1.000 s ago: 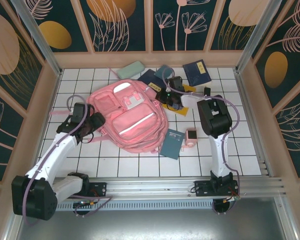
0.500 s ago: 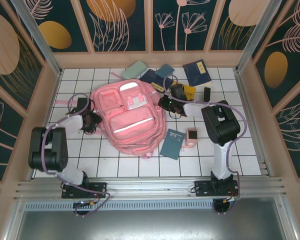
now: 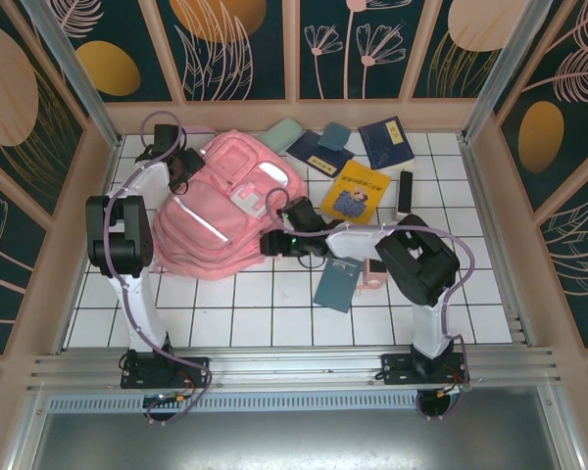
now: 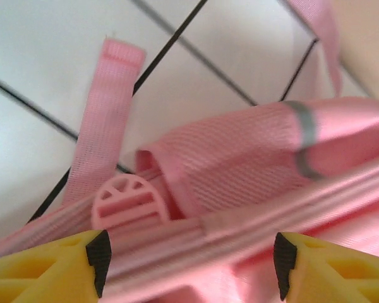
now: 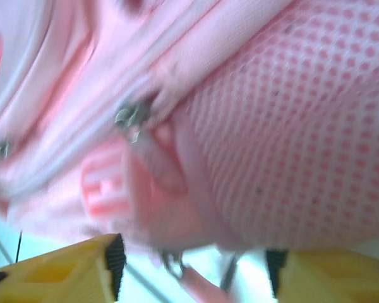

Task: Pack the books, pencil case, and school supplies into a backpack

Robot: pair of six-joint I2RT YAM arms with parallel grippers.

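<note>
Backpack: the pink backpack (image 3: 220,211) lies slumped toward the far-left part of the tiled worktop (image 3: 274,313), front pockets up. We judge it is being handled at two edges so its mouth can be found and opened.
Left tool: the left tool (image 3: 183,164) sits at the bag's far-left top corner. Its wrist view shows the left tool's (image 4: 189,252) jaws apart, straddling a pink seam beside a round plastic slider (image 4: 127,201) and a loose strap (image 4: 104,120). We see no pinch.
Right tool: the right tool (image 3: 272,242) meets the bag's near-right edge. In its wrist view the right tool's (image 5: 192,265) jaws are apart under mesh fabric and a metal zip pull (image 5: 131,117), gripping nothing.
Left arm: folded upright at the elbow, with the forearm reaching away to the far-left corner.
Right arm: elbow raised, forearm stretched low and leftward across the tiles.
Books: all outside the bag. The yellow book (image 3: 355,190) and two navy books (image 3: 387,143) lie to the bag's right, and the dark teal book (image 3: 336,282) lies just beside the right forearm.
Pencil case: the mint pencil case (image 3: 284,134) lies just beyond the bag's far edge.
Supplies: the black bar (image 3: 405,192), pink cube gadget (image 3: 375,266) and teal pad (image 3: 333,135) wait unpacked.
Our reading: packing has not begun, and the zip looks like the next target.
</note>
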